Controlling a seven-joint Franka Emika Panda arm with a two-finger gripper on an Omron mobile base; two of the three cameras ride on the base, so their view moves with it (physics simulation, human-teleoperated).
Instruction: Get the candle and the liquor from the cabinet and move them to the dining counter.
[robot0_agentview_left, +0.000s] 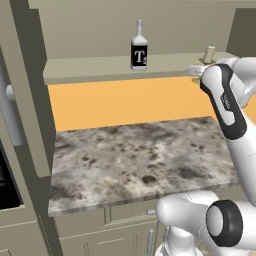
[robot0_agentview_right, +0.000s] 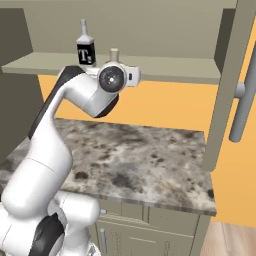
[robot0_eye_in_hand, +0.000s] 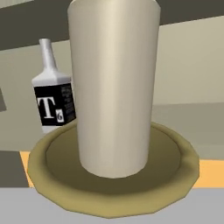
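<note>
The candle (robot0_eye_in_hand: 113, 87) is held upright on its brass base in the air before the open cabinet (robot0_agentview_left: 100, 65) shelf, right in front of the hand camera. The claw (robot0_agentview_right: 131, 76) is at the candle; its fingers are hidden but seem shut on it. The liquor (robot0_agentview_left: 139, 47) stands apart on the shelf, above the marble worktop (robot0_agentview_left: 140, 160).

A white "T" stands on the black label of the liquor (robot0_agentview_left: 139, 49) bottle; a smaller mark beside it is a "6".

Orange wall (robot0_agentview_left: 125, 102), mottled marble worktop (robot0_agentview_left: 140, 160), beige drawers (robot0_agentview_right: 150, 235), wooden floor (robot0_agentview_right: 232, 240)
</note>
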